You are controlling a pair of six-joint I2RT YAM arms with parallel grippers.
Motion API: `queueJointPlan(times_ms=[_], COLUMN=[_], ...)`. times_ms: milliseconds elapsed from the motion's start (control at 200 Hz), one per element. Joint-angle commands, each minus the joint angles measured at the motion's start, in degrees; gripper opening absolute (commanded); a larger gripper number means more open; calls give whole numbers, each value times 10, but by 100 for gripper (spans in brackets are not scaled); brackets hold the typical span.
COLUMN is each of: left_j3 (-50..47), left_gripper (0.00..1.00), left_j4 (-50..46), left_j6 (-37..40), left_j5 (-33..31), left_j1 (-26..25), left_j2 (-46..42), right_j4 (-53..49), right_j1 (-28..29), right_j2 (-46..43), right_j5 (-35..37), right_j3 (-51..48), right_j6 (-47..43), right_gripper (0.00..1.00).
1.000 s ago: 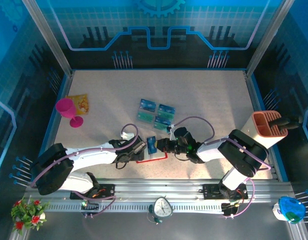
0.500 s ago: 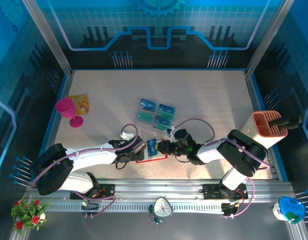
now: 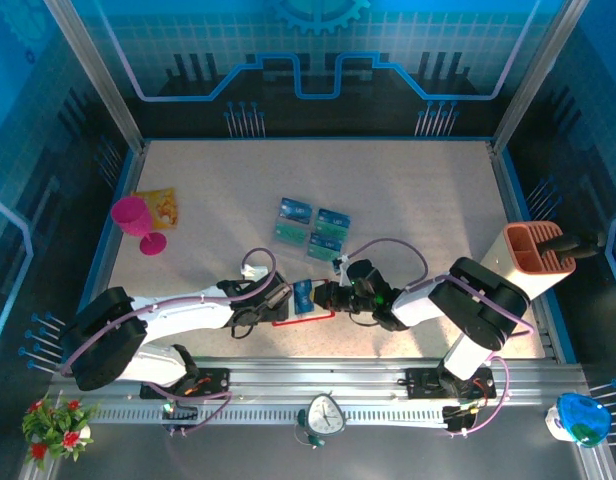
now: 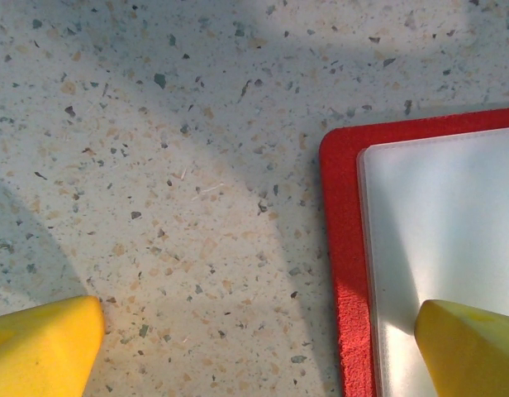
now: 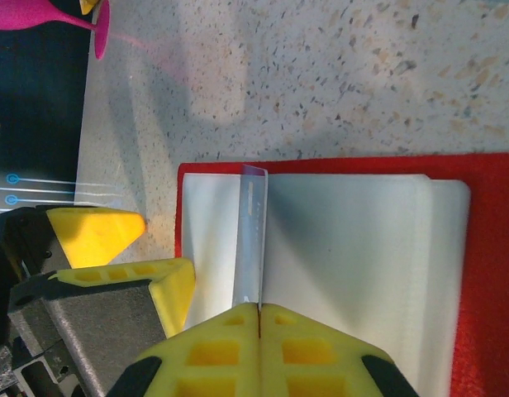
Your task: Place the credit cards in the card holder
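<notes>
The red card holder (image 3: 291, 321) lies open near the front edge, its white inner sleeves (image 5: 345, 248) facing up. My right gripper (image 5: 259, 308) is shut on one blue credit card (image 5: 253, 236), held on edge over the holder's left sleeve. In the top view that credit card (image 3: 303, 293) stands just ahead of the right gripper (image 3: 319, 295). My left gripper (image 4: 259, 356) is open. Its right fingertip (image 4: 473, 347) rests on the holder's sleeve beside the red rim (image 4: 344, 248), and its left one sits on the table. Several more credit cards (image 3: 313, 226) lie flat farther back.
A pink goblet (image 3: 136, 222) and a yellow-orange packet (image 3: 160, 206) stand at the far left. An orange-brown slotted organizer (image 3: 533, 248) is at the right edge. Speckled tabletop (image 3: 428, 190) stretches behind the cards.
My right gripper has crept left with the card, closer to the left gripper and over the holder. The left arm has stayed put.
</notes>
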Motion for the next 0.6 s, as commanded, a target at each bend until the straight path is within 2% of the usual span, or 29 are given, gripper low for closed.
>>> queueJointPlan(times_ms=[0, 360, 595], left_j3=[-18, 30, 32], left_gripper=[98, 98, 98], left_j4=[-29, -50, -14], left_j6=[1, 28, 46], left_j5=[-8, -3, 22], left_j1=[-2, -3, -6], left_j2=[3, -46, -20], right_j4=[7, -9, -14], right_j1=[10, 7, 1], right_j2=[12, -3, -13], right_j5=[2, 10, 9], right_j3=[-10, -12, -10], right_j6=[4, 1, -1], right_gripper=[0, 0, 0])
